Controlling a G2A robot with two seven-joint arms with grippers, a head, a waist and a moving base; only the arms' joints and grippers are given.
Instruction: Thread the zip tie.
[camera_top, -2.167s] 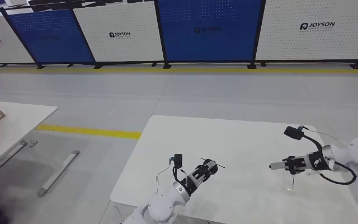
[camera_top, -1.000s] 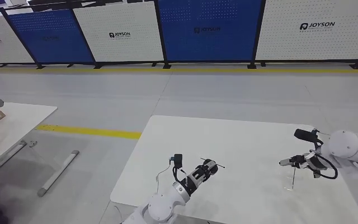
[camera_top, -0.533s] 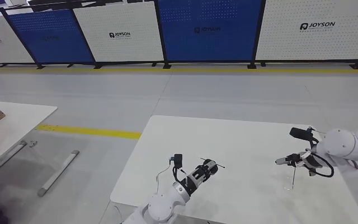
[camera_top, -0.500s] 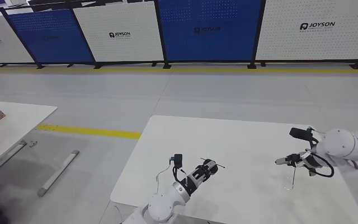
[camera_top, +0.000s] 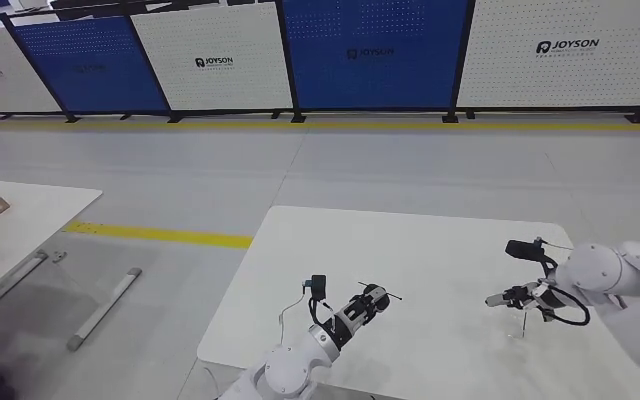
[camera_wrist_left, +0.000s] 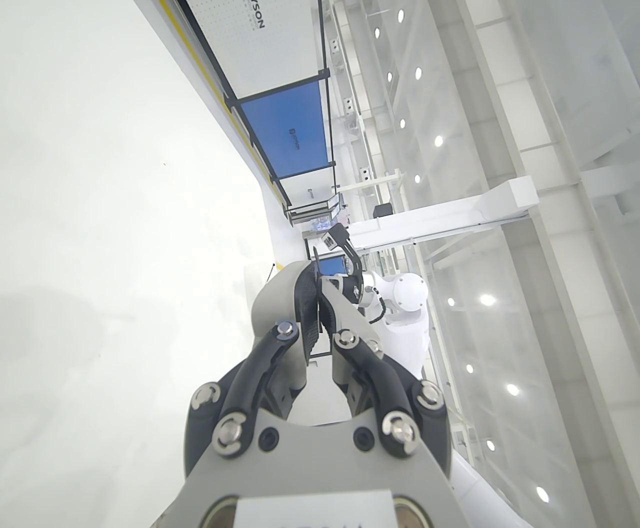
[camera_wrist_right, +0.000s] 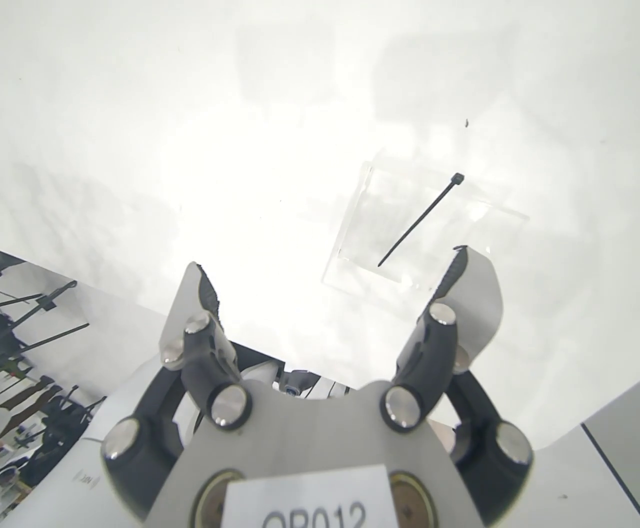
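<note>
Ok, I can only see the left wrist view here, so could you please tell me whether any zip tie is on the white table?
Observer: Yes, a thin black plastic zip tie stands upright in a clear plastic holder on the white table.
Operator: Thank you. Is the right gripper holding it?
Observer: No, the right gripper is open, and the tie is clear of both its fingers.
Operator: And how does the strip in my own gripper sit?
Observer: In the top view, the left gripper is shut on a second black zip tie, which sticks out on both sides of it.
</note>
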